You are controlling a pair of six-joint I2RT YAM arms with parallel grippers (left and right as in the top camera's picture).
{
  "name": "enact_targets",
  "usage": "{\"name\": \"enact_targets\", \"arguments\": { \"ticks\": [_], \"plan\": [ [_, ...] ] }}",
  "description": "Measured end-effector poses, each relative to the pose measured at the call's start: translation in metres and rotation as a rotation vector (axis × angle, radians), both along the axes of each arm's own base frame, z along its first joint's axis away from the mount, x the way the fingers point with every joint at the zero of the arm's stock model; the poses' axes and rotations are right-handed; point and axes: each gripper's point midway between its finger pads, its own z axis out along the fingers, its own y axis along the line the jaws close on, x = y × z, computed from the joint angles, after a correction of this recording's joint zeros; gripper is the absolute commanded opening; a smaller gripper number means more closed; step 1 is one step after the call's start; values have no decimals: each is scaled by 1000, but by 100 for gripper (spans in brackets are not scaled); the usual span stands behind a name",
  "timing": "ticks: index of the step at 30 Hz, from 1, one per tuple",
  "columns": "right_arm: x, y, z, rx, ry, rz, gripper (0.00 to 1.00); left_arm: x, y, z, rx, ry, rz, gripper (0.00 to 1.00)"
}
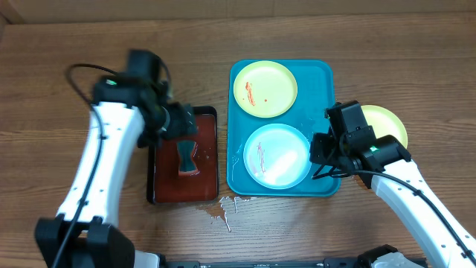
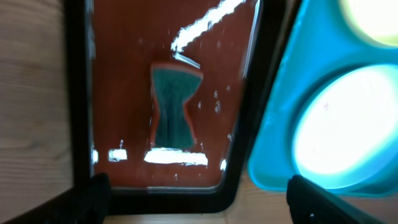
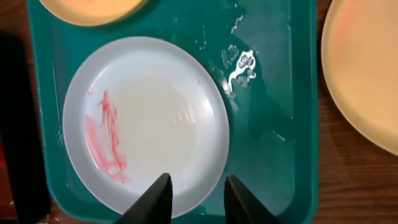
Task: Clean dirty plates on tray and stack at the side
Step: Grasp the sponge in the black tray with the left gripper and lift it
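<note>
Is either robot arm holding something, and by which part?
Nothing is held. Left fingers spread above the sponge; right fingers apart over the rim of the blue plate.

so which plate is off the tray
The yellow-green plate on the table right of the tray, partly under the right arm. The other yellow-green one and the blue one sit in the tray.

Yellow plate [image 1: 265,88], blue plate [image 1: 277,155] smeared, on tray [image 1: 318,80]; third plate [image 1: 390,125] beside.

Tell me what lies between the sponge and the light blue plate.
Overhead view: no loose object. Between the sponge and the light blue plate come only the rim of the black tray, a narrow strip of table, and the turquoise tray rim.
</note>
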Motion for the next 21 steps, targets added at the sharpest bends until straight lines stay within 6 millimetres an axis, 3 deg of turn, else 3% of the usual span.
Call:
{"name": "enact_targets", "arguments": {
  "ticks": [3, 6, 10, 13, 16, 21],
  "plan": [
    [-2, 0, -1, -1, 10, 1, 30, -7, -7, -40, 22, 24, -25, 80],
    [-2, 0, -1, -1, 11, 1, 30, -19, -10, -76, 39, 74, -23, 49],
    [-1, 0, -1, 1, 6, 1, 30, -15, -8, -110, 55, 78, -1, 39],
    [-2, 0, -1, 2, 9, 1, 30, -13, -4, -129, 81, 98, 7, 6],
    [-5, -1, -2, -2, 21, 2, 30, -15, -1, -141, 103, 128, 9, 4],
    [-5, -5, -3, -23, 23, -13, 30, -16, 0, -141, 110, 140, 11, 4]
  ]
}}
